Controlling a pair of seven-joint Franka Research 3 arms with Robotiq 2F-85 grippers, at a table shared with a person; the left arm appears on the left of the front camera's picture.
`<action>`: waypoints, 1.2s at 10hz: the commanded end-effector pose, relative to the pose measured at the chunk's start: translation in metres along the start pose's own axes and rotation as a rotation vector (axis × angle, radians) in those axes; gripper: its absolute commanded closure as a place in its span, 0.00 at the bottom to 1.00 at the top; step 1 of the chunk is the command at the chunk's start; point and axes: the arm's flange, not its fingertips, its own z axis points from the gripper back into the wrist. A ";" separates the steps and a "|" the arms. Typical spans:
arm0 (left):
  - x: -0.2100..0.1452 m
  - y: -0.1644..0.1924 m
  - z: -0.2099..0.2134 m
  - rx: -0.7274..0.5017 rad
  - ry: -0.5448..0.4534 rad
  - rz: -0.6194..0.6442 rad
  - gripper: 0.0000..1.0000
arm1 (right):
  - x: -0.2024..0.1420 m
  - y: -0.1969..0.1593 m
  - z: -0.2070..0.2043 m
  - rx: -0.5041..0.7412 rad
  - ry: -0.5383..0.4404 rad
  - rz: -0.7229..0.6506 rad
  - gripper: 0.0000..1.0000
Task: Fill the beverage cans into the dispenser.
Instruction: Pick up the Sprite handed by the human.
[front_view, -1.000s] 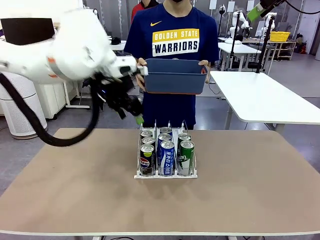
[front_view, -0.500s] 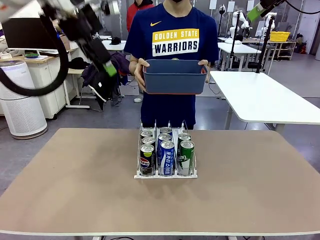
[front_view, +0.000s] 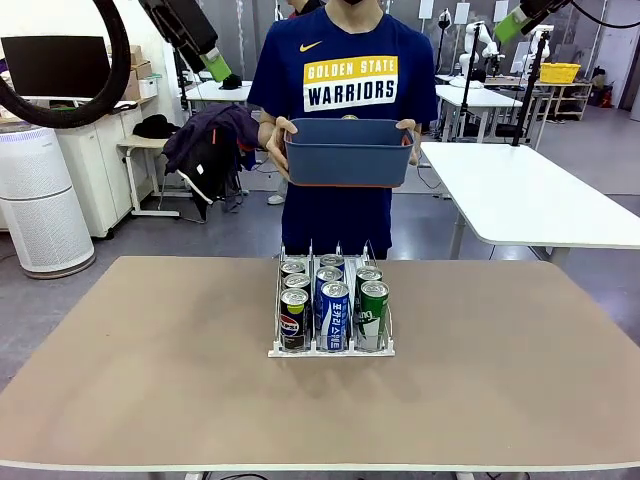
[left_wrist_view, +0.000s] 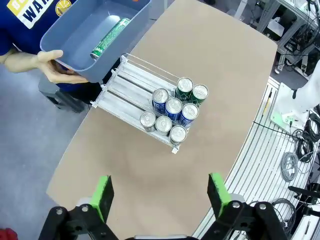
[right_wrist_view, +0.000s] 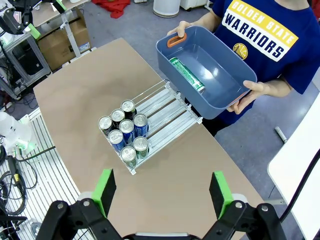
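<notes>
The dispenser (front_view: 330, 345) stands mid-table, a clear three-lane rack holding several beverage cans (front_view: 333, 312): black Pepsi ones on the left, blue-and-white ones in the middle, green ones on the right. Both wrist views look down on the dispenser (left_wrist_view: 131, 96) (right_wrist_view: 167, 111) and its cans (left_wrist_view: 173, 108) (right_wrist_view: 126, 132) from high above. One green can (left_wrist_view: 110, 37) (right_wrist_view: 186, 75) lies in the blue tub that the person holds. My left gripper (front_view: 214, 66) (left_wrist_view: 160, 196) is raised far up at the left, open and holding nothing. My right gripper (front_view: 512, 22) (right_wrist_view: 162, 192) hangs high at the right, open and holding nothing.
A person in a blue shirt stands at the far edge holding the dark blue tub (front_view: 350, 155) (left_wrist_view: 70, 52) (right_wrist_view: 220, 102) with both hands, above and behind the rack. A white table (front_view: 530, 195) stands at the right beyond the tabletop (front_view: 150, 380).
My left arm has swung up and away to the left, from just beside the rack's back end to high above the table. Cans, rack and tub have stayed put.
</notes>
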 end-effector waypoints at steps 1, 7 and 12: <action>-0.006 0.004 -0.008 -0.020 0.007 0.003 0.00 | -0.001 0.000 -0.001 0.002 0.003 -0.001 0.00; -0.001 0.004 -0.008 -0.010 0.012 0.005 0.00 | -0.001 0.000 -0.001 0.002 0.003 -0.001 0.00; 0.023 -0.012 0.020 0.031 -0.060 0.086 0.00 | -0.001 0.000 -0.001 0.002 0.003 -0.001 0.00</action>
